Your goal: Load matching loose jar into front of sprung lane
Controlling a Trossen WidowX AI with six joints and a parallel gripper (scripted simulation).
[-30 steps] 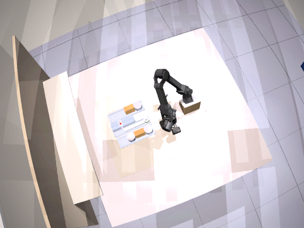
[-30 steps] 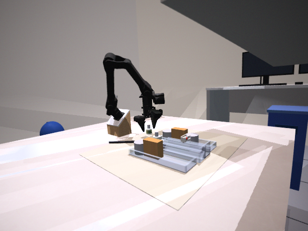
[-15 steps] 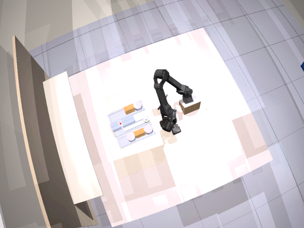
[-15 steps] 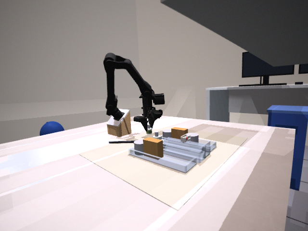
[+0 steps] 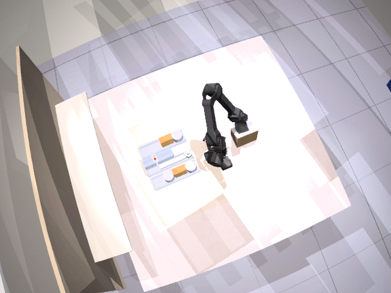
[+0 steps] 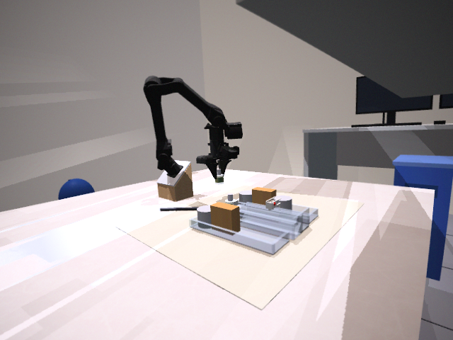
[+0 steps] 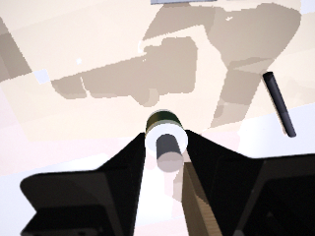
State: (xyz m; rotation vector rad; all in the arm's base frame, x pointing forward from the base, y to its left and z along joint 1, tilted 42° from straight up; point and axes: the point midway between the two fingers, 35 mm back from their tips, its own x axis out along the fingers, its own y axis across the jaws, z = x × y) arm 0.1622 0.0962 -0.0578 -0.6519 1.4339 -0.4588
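My gripper point(image 6: 219, 176) point(image 7: 164, 135) is shut on a small jar point(image 6: 219, 180) point(image 7: 164, 119) with a dark green body, a white shoulder and a grey cap. It holds the jar upright, a little above the table, out in front of the lanes. In the top view the arm hides the held jar. The clear middle lane point(image 5: 151, 171) holds one jar point(image 5: 188, 154) point(image 6: 230, 198) with a pale top, standing at its front end. A white tab point(image 5: 154, 158) point(image 6: 271, 204) with a red dot stands farther back. The pusher plate and front stop are too small to tell.
Clear side lanes point(image 5: 156, 187) point(image 6: 270, 248) flank it, holding orange boxes point(image 5: 179, 171) point(image 6: 224, 216) and grey cylinders point(image 5: 177, 135) point(image 6: 204, 215). A black rod point(image 6: 178, 209) point(image 7: 279, 104) lies near the lanes' front. The wooden block point(image 5: 247, 138) point(image 6: 181, 188) stands beneath the arm's base.
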